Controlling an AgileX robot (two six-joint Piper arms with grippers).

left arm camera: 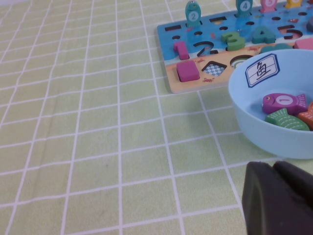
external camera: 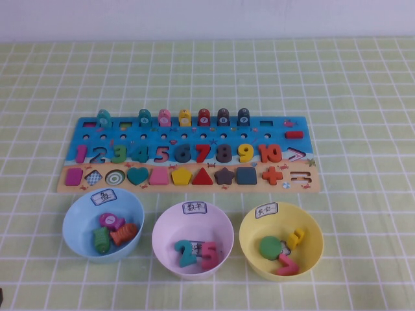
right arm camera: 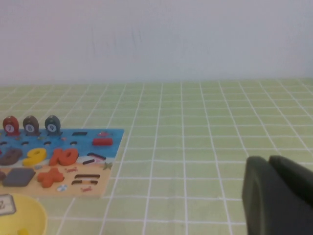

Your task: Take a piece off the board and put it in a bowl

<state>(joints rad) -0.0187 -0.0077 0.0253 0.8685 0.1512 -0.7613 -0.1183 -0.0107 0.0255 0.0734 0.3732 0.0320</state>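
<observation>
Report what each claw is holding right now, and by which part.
Nothing is held. The left claw is beside the light blue bowl, the right claw off the board's right end; the orange fish piece lies in that bowl.

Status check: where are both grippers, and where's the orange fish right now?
Left gripper parked beside the light blue bowl, fingers together. Right gripper parked right of the board, shut. Orange fish piece lies in the bowl. Nothing in the way.
</observation>
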